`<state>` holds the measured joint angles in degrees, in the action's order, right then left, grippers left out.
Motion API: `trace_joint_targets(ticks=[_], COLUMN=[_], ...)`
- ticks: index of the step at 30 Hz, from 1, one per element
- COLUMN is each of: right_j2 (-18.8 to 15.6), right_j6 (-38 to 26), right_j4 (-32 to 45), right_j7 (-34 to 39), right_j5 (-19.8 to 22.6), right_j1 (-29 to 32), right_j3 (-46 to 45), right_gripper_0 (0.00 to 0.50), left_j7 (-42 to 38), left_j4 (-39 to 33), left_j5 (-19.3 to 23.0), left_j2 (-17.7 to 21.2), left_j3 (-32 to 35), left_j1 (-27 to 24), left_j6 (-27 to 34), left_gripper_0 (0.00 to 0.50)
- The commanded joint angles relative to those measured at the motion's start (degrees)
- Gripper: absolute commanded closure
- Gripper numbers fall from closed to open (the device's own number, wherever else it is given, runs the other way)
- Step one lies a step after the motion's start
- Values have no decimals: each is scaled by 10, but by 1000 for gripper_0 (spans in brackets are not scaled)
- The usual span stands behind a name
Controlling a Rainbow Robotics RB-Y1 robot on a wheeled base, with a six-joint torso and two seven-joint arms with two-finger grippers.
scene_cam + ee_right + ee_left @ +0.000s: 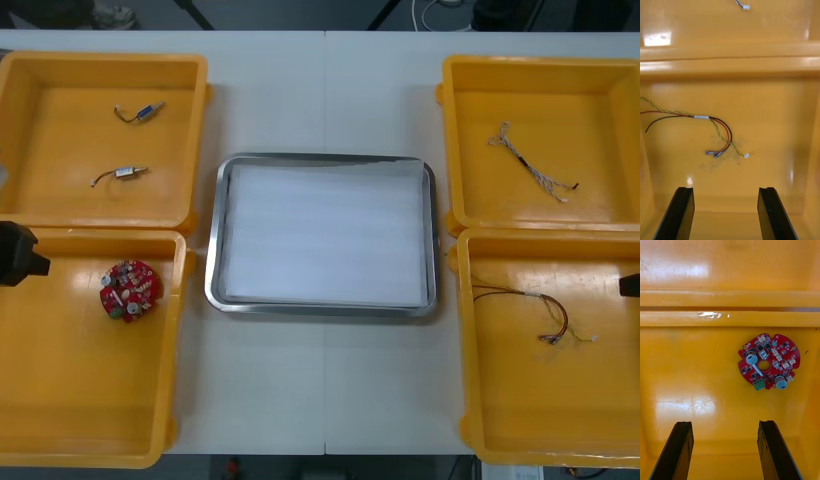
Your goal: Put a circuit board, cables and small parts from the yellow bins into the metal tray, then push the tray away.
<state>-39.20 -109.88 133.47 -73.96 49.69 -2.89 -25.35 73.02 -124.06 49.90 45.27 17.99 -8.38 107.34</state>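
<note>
A light table (280, 390) stands over dark floor (300, 12).

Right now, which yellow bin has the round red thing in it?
The left-side bin nearer the robot: it holds the red circuit board. The other three hold only cables or small metal parts.

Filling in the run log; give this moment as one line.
left gripper open, facing circuit board | right gripper open, facing red and yellow cable | metal tray not yet loaded
</note>
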Motion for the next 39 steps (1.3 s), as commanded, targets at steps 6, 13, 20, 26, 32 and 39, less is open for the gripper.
trace_joint_targets(ticks=[6,13,20,26,32,39], right_j2=[-23,-24,-24,-24,-25,-40], right_j6=[-1,-1,13,44,62,113], right_j4=[36,36,36,35,-2,-56], right_j7=[11,0,-17,-65,-149,-246], right_j5=[-28,-32,-37,-36,-30,-26], right_j1=[-11,18,25,31,31,31], right_j3=[9,38,84,93,94,124], right_gripper_0=[9,11,9,12,11,11], left_j7=[-19,-28,-39,-52,-59,-61], left_j4=[-5,-5,-4,-2,7,28], left_j5=[2,-8,-22,-38,-50,-60], left_j2=[-19,-24,-24,-24,-24,-24], left_j3=[-43,-85,-128,-168,-195,-216], left_j1=[14,40,48,53,58,63], left_j6=[-51,-123,-158,-194,-218,-245], left_gripper_0=[0,0,0,0,0,0])
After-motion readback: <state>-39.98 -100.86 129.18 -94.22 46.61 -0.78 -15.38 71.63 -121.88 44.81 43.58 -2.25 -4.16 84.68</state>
